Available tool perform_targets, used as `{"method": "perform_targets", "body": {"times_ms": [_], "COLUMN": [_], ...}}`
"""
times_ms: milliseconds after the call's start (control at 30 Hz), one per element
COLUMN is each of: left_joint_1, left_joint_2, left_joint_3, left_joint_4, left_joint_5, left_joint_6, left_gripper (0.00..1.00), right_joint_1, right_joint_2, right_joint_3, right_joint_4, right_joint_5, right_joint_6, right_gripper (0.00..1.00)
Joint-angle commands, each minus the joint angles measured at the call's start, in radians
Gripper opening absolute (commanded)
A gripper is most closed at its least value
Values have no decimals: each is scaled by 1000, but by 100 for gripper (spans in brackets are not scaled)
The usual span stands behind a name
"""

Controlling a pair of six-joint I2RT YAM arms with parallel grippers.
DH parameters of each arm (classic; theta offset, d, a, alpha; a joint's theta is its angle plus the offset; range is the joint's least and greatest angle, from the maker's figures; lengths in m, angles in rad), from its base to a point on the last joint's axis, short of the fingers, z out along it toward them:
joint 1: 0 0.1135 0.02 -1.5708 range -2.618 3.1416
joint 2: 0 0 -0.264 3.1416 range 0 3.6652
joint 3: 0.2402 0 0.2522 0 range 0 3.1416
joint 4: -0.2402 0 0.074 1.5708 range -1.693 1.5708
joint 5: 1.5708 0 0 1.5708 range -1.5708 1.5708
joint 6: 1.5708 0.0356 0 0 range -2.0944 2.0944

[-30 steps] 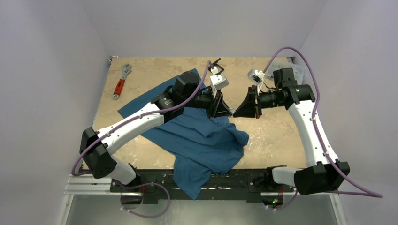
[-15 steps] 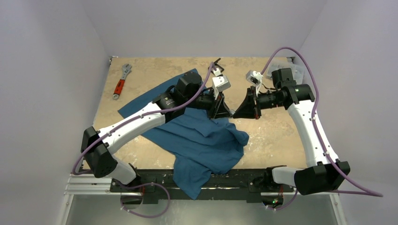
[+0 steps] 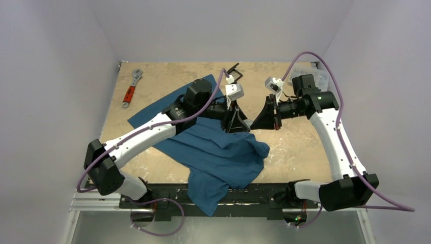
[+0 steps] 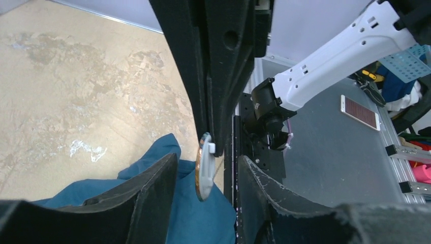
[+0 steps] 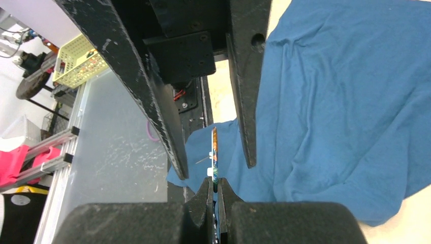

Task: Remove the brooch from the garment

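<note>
So we've got the garment point(image 3: 218, 152) crumpled on the tan desk point(image 3: 300, 147), spilling over the desk's near edge, and both claws meeting just above the shirt's far-right edge. The brooch point(image 5: 214, 152) is off the cloth: the right claw point(image 5: 213, 189) has its fingers pressed together on the disc's edge, so we're seeing it edge-on, held clear above the blue fabric. In the left wrist view the same disc point(image 4: 204, 166) sits in the gap between the left claw's point(image 4: 206, 173) two fingers, which stand spread and don't seem to touch it; its pale back faces us with a little white nub on it. Beyond the shirt, toward the far-left corner of the desk, there's a red-handled wrench point(image 3: 131, 88), well apart from the cloth. A small black square frame point(image 3: 233, 68) lies just past the shirt's far edge, close behind the left arm's wrist camera.
</note>
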Motion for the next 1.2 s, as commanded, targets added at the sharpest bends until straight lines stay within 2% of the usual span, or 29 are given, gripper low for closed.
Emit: {"method": "perform_targets", "body": {"times_ms": [0,233,500,867,967,1167], "left_joint_1": [27,38,37,46,46,46], "left_joint_2": [-84,-107,-87,-86,-83,-82], "left_joint_3": [-44,-90,-77,-95,-95,-100], "left_joint_4": [135,156,172,203,197,193], "left_joint_5": [83,82,54,104,102,110], "left_joint_6": [-16,-37,-52,-86,-79,-64], "left_gripper": [47,45,35,19,19,24], "right_joint_1": [-1,-3,-4,-3,-4,-3], "right_joint_2": [12,20,14,6,9,14], "right_joint_3": [-9,-9,-9,-6,-4,-3], "right_joint_4": [29,59,74,66,67,66], "right_joint_5": [-65,-94,-118,-119,-121,-129], "right_joint_6": [23,69,96,89,88,90], "right_gripper": [0,0,0,0,0,0]}}
